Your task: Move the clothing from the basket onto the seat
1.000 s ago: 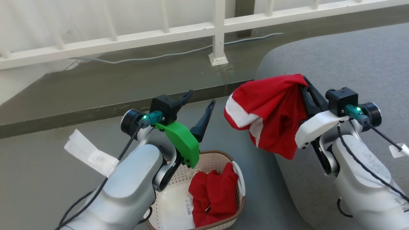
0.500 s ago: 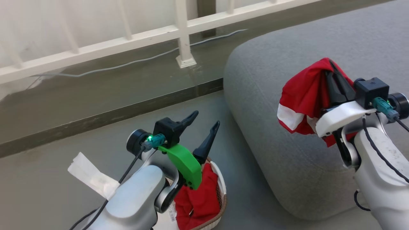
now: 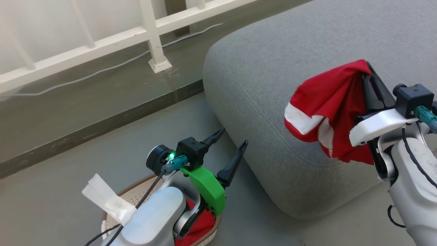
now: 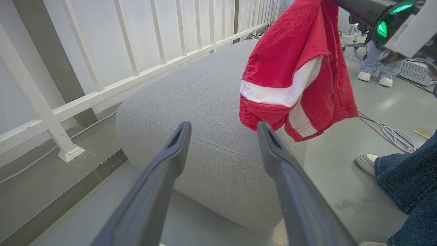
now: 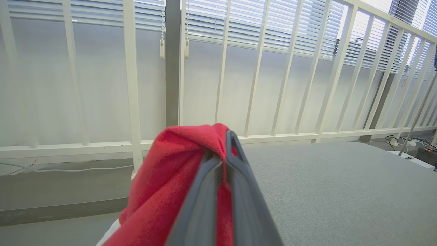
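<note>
Basket (image 3: 134,195) holds red clothing (image 3: 201,228); left pincer (image 3: 234,136) wide; right pincer (image 3: 368,65) clamps red garment (image 3: 327,102).

The broad top of the seat (image 3: 273,85) lies open beneath the hanging garment (image 3: 324,102), bounded by the railing (image 5: 290,137) behind and a person's legs (image 4: 409,171) alongside.

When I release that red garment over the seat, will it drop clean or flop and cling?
Probably floppy: the red garment hangs in loose folds from the shut right gripper. Likely light, since one pinched bunch carries it all. Fabric wraps the fingers, so it may cling briefly above the seat.
</note>
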`<state>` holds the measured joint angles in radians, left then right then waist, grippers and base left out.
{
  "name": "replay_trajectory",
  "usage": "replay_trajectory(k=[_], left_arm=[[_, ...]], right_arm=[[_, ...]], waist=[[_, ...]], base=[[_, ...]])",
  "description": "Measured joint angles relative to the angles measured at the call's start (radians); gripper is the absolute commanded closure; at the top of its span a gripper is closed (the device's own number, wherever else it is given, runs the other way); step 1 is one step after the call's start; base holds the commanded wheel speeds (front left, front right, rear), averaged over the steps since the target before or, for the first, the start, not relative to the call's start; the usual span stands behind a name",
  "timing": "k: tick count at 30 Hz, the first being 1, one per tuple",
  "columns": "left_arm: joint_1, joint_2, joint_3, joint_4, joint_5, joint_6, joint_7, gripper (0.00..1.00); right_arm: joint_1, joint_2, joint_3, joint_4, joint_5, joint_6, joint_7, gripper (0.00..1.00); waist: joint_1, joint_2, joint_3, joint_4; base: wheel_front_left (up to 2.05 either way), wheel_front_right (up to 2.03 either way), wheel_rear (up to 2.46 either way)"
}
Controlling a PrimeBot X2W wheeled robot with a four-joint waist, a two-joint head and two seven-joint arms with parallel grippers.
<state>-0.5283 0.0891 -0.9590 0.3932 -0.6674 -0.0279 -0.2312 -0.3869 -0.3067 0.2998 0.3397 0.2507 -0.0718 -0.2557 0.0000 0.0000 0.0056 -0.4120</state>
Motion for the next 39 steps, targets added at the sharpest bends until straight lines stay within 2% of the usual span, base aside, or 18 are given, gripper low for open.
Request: replay_trajectory(k=[7,16,30,39], left_arm=[[0.001,-0.003,-0.016,-0.021,0.011,0.000,0.000,0.00],[-0.004,-0.003,-0.041,-0.054,0.024,0.001,0.021,0.00],[-0.066,0.027,-0.045,-0.131,0.074,0.011,0.073,0.00],[-0.127,0.042,-0.046,-0.207,0.092,0.019,0.105,0.00]], right_arm=[[0.012,-0.010,-0.026,-0.016,0.006,0.000,0.000,1.00],[-0.023,-0.048,-0.079,-0.013,0.016,0.000,0.000,1.00],[-0.369,-0.091,-0.151,-0.007,0.050,0.009,0.032,1.00],[-0.550,-0.168,-0.212,0.043,0.057,0.007,0.082,1.00]], waist=[[0.0000,0.0000,0.041,-0.034],[0.0000,0.0000,0.122,-0.033],[0.0000,0.0000,0.279,0.033],[0.0001,0.0000,0.397,0.105]], base=[[0.00,0.00,0.00],[0.00,0.00,0.00],[0.00,0.00,0.00],[0.00,0.00,0.00]])
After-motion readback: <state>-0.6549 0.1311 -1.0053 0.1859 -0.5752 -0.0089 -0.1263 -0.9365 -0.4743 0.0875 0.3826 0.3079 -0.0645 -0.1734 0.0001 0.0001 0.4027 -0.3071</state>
